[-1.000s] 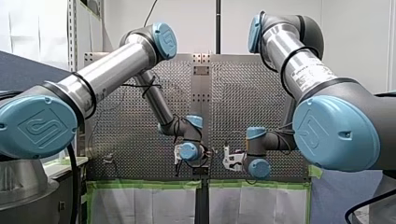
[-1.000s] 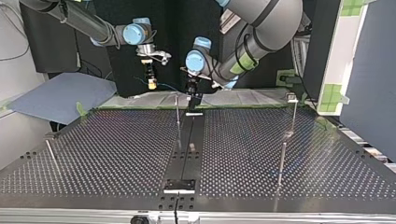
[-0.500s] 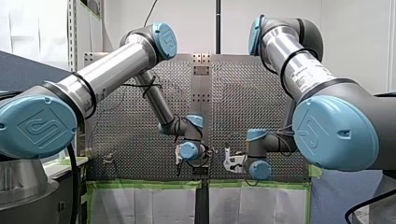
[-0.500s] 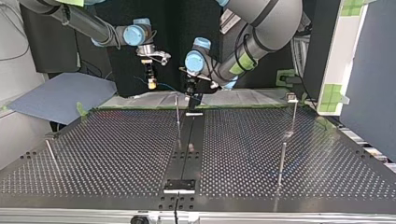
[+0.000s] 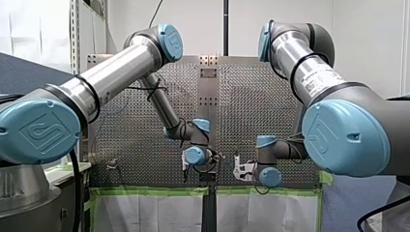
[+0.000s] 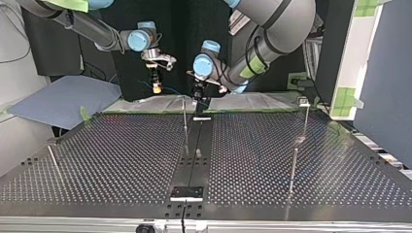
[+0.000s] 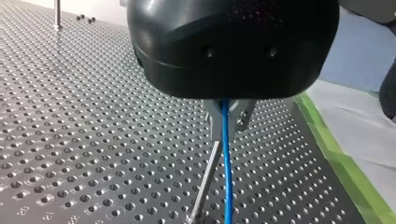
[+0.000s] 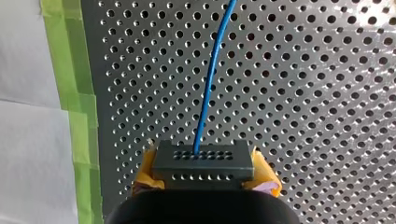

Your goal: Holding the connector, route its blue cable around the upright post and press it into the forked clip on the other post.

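Two claws are sharing the cable [image 8: 208,84]. My right claw [image 8: 205,179] is clenching the connector [image 8: 204,161] between yellow pads [image 8: 142,181]. The cable is leaving ahead of it over the bench [image 8: 303,93], so the plug end is likely serving as the anchor. My left claw [image 7: 227,128] is holding its metal fingers [image 7: 214,123] shut about the cable farther along, apparently to steer it, and a post [image 7: 204,184] is standing just beside that strand. Each wrist view is showing only its own grip. The top view is adding what neither gives: both claws are hanging near the bench's far edge by that thin post, while the clip post [image 6: 304,103], judging by its blocky head, is standing well apart at that view's right. Routing is looking barely begun.
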Motion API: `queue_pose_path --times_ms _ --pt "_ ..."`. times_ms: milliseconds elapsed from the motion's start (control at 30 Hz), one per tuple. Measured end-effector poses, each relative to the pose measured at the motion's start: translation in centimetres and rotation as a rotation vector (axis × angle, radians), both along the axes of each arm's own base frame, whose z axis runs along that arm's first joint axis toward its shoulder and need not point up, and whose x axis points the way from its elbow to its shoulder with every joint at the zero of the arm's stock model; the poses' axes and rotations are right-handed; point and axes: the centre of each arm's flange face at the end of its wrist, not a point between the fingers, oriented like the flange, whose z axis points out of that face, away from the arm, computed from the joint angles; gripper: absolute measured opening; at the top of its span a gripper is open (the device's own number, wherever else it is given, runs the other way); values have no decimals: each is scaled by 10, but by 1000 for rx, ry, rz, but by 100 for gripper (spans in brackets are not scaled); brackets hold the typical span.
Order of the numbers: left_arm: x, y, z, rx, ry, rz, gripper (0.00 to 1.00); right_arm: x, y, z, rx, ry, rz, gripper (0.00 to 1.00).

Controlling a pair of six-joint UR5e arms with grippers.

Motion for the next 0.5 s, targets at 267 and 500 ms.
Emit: queue_pose_path --times_ms 267,500 --pt "6 -3 5 -26 2 -5 0 -3 -5 1 -1 -1 -9 0" --pt "7 -2 5 -33 14 -3 0 -4 -10 2 1 -1 -11 0"
